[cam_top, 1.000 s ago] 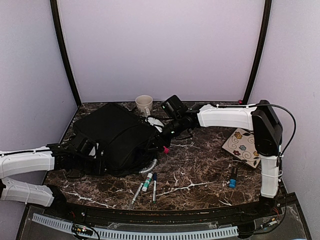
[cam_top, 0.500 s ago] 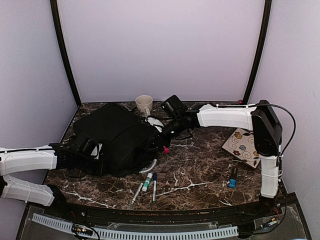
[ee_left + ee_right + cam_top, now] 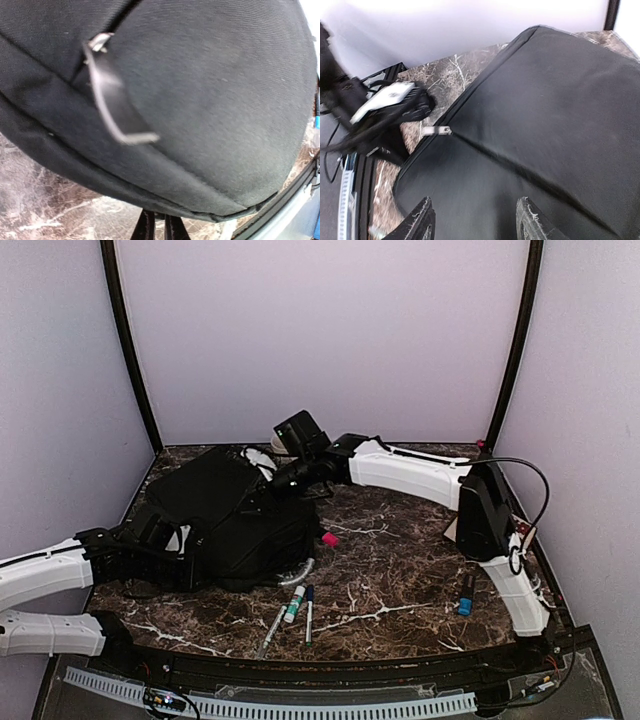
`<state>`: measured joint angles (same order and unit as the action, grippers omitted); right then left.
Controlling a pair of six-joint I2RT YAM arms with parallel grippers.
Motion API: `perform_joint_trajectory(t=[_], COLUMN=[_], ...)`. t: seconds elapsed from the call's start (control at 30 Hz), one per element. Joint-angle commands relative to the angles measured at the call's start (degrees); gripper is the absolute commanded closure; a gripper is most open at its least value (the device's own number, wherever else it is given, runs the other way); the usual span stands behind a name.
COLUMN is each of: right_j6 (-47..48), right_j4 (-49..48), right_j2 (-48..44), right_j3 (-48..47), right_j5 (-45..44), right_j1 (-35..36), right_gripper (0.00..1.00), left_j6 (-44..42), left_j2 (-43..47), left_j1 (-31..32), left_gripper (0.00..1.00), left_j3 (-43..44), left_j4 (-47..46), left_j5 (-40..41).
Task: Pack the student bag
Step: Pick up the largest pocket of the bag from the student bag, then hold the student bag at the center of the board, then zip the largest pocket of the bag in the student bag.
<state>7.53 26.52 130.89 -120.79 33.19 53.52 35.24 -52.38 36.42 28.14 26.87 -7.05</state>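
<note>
The student bag (image 3: 225, 515), large, black and soft, lies at the left middle of the marble table, its grey curved handle (image 3: 300, 573) at its near right corner. My left gripper (image 3: 170, 545) is at the bag's left edge. In the left wrist view its fingers (image 3: 145, 229) stand pressed together, with their tips under the bag's seam (image 3: 165, 207) and a metal zipper pull (image 3: 112, 100) above. My right gripper (image 3: 272, 478) hovers open over the bag's far top. Black fabric (image 3: 530, 125) lies below its spread fingers (image 3: 420, 222), with a zipper pull (image 3: 438, 131) ahead.
Two markers (image 3: 295, 604) and a thin pen (image 3: 272, 630) lie near the front, nearer than the handle. A small pink object (image 3: 329, 538) sits beside the bag's right edge. A blue-capped marker (image 3: 466, 595) lies by the right arm's base.
My right arm has swung left, from the bag's right side to over its far top. The left gripper has closed at the bag's left edge.
</note>
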Motion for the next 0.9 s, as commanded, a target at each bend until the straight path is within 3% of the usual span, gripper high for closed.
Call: perform_joint_trajectory(t=[0.0,0.1,0.27,0.5,0.87], right_j6=[-6.6,-11.7,-15.9,-18.1,-18.3], right_j4=[-2.4,-2.5,-5.8,-6.8,-6.9], right_j2=[11.7,19.4,23.7,26.2,26.0], right_j3=[-10.8,-20.0,-18.3,-16.2,-13.9], right_j5=[-0.6,-1.0,-2.0,-2.3,-1.3], right_j1=[2.6,2.7,3.3,3.4,3.6], right_gripper=[0.45,0.46,0.50,0.52,0.52], left_j6=[2.0,2.3,3.3,3.0,-2.2], left_j2=[2.6,3.2,2.8,-0.1,-14.3], left_j1=[2.0,3.4,7.0,11.8,16.6], left_gripper=[1.00,1.00,1.00,1.00,1.00], left_j3=[0.1,-0.2,-2.5,-6.3,0.7], left_j4=[1.4,1.3,-1.8,-14.5,-28.1], left_j5=[-3.3,-2.7,-3.2,-7.7,-8.6])
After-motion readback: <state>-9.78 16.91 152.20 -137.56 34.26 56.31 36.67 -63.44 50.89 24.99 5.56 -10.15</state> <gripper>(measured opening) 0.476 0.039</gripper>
